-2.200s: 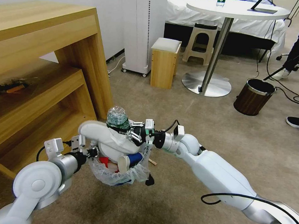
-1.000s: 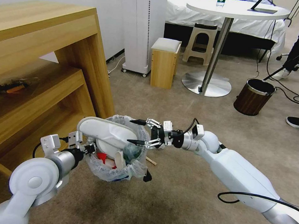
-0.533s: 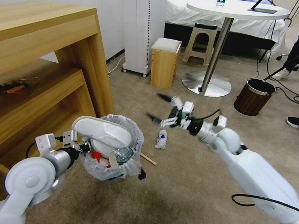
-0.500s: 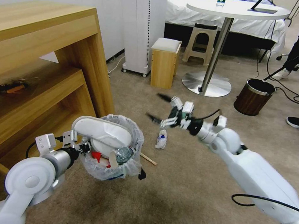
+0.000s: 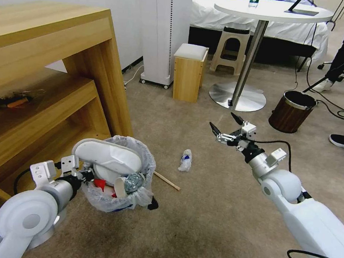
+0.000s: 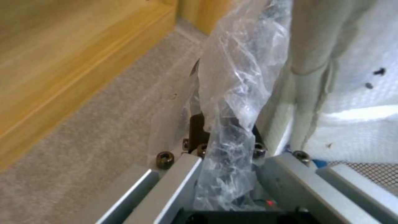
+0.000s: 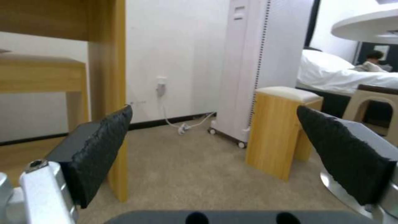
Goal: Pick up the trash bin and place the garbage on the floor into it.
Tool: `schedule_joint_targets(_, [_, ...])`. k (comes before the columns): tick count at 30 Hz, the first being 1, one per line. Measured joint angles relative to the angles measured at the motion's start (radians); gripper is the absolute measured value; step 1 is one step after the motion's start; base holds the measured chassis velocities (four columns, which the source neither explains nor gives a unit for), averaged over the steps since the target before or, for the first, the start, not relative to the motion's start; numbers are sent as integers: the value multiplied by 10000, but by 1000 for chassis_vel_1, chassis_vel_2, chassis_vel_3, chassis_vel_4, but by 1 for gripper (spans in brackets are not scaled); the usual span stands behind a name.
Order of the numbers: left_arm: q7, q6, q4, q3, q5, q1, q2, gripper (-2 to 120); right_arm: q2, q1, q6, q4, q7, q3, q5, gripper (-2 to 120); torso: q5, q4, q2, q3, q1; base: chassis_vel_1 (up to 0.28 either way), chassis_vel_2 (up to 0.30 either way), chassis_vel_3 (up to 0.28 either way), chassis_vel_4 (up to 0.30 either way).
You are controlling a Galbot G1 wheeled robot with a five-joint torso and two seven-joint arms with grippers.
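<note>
The right gripper (image 5: 224,128) has its fingers (image 7: 101,149) spread wide with nothing between them, hanging in the air well above the floor (image 5: 214,205) and off to the side of what's left to collect. On the other side, the left gripper (image 5: 88,174) has its fingers clamped on the bagged rim of the trash bin (image 5: 115,202), and the left wrist view shows crinkly plastic bunched right between them. The bin sits low near the wooden shelf unit (image 5: 49,83), already stuffed: a white slipper (image 5: 105,156) lies across the top, with a paper cup (image 5: 119,186), a plastic bottle (image 5: 131,181) and some red scrap under it.

Still on the carpet: a crumpled white wrapper (image 5: 185,160) and a wooden stick (image 5: 166,180), the stick just beside the bin.

My take on doing this well: go for the wrapper first, come straight down with the fingers either side of its narrow width, and pinch low so it doesn't squirt out. The bin is nearly full, so drop it into the gap beside the slipper. Keep the bin level too.
</note>
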Motion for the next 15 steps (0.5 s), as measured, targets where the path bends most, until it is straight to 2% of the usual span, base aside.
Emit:
schedule_joint_targets(4, [4,-1,-18,-214,-32,87,91,0,170,-45,171,-197,13,-33,-36,100,1,0,-1,0,0,0,0,0,0])
schedule_joint_targets(15, [56,-1,-8,-186,-108,49,-12,0,284,-86,398,-358,-177,-41,-138,100,-1,-1,0,0,0,0,0,0,0])
